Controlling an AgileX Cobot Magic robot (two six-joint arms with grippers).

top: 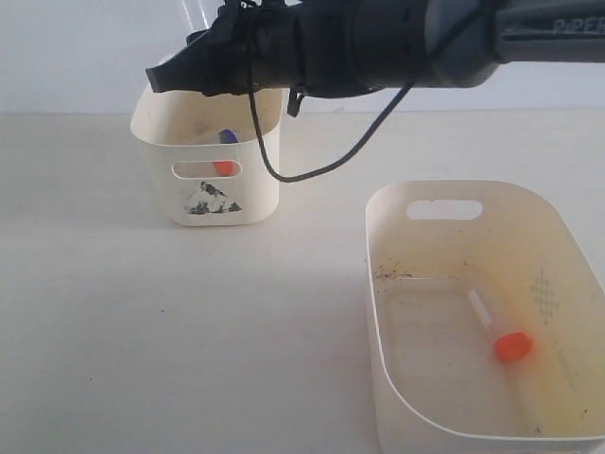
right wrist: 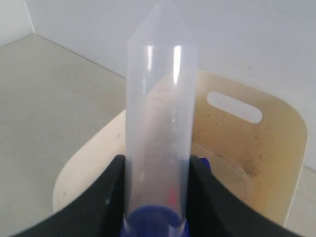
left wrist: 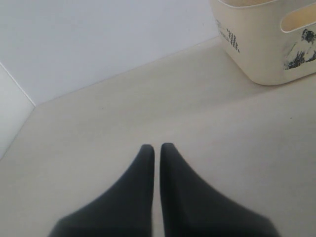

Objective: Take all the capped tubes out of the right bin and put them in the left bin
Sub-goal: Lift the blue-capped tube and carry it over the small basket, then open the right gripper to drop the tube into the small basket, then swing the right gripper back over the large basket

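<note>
My right gripper reaches across and hangs over the left bin. It is shut on a clear tube with a blue cap, whose pointed end sticks up past the fingers. Below it, the left bin holds another blue cap, and an orange cap shows through its slot. The right bin holds one orange-capped tube lying on its floor. In the left wrist view, my left gripper is shut and empty above the table, well short of the left bin.
A black cable loops down from the right arm between the two bins. A pale wall stands behind the table.
</note>
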